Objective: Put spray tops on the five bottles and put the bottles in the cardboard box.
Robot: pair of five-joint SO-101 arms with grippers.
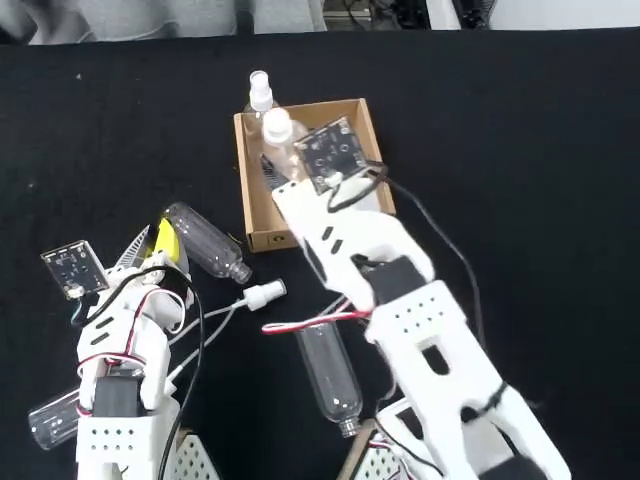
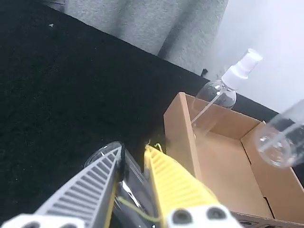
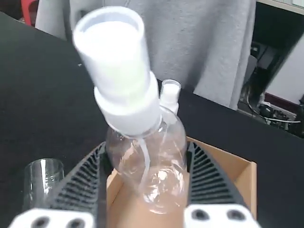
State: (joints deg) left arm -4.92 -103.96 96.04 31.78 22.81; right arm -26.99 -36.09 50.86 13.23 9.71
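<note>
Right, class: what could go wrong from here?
The right gripper holds a clear plastic bottle with a white spray top over the brown cardboard box; lowered, it could topple the capped bottle at its far corner. The uncapped clear bottle lying beside the right arm might roll if nudged.

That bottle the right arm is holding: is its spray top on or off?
On. A white spray top caps the bottle held in the right end effector, and its thin tube hangs down inside.

left pincer (image 2: 133, 159) clamped, right pincer (image 3: 146, 154) clamped
</note>
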